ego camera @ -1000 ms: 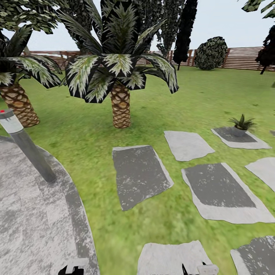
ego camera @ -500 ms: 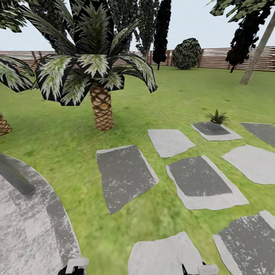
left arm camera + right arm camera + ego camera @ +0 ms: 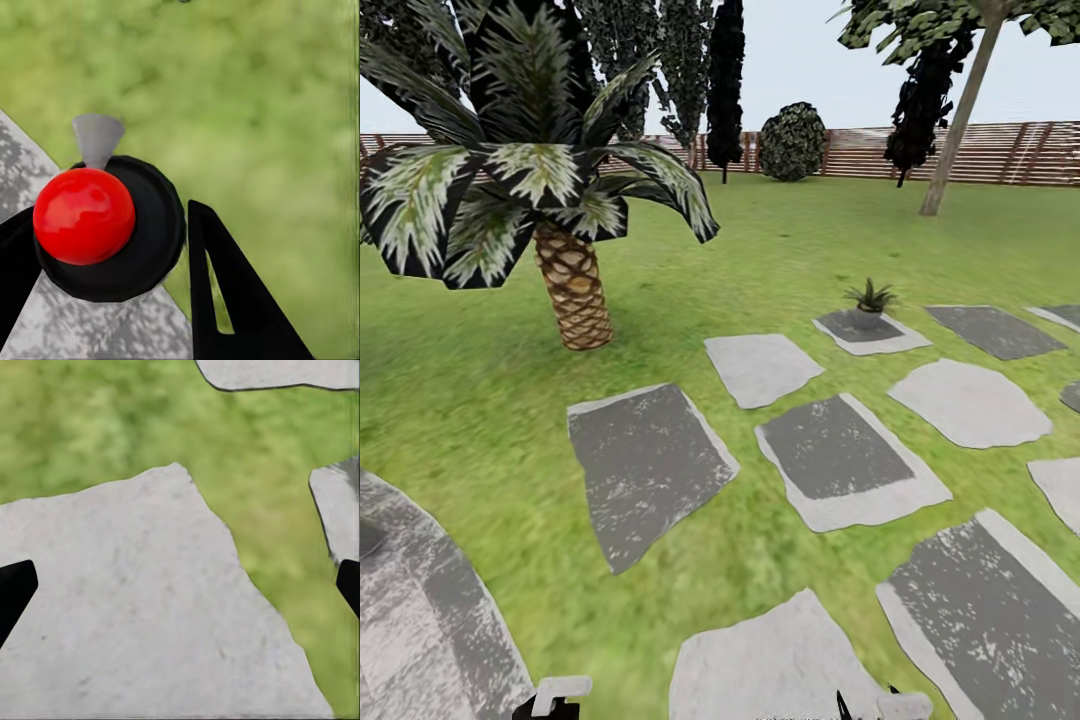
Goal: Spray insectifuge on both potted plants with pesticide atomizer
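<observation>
Potted plant [image 3: 870, 297] sits on a stepping stone [image 3: 898, 340] right of frame centre, on the lawn [image 3: 780, 250]; palm [image 3: 530, 190] upper left. Right gripper [image 3: 180, 585] fingers spread apart over stone; left gripper [image 3: 112, 285] state cannot be told.

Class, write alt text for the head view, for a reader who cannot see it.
A small potted plant stands on a grey stepping stone in a green lawn crossed by more flat stones. A striped-leaf palm rises at the left, and a brown slat fence with trees and a round bush runs behind.
</observation>
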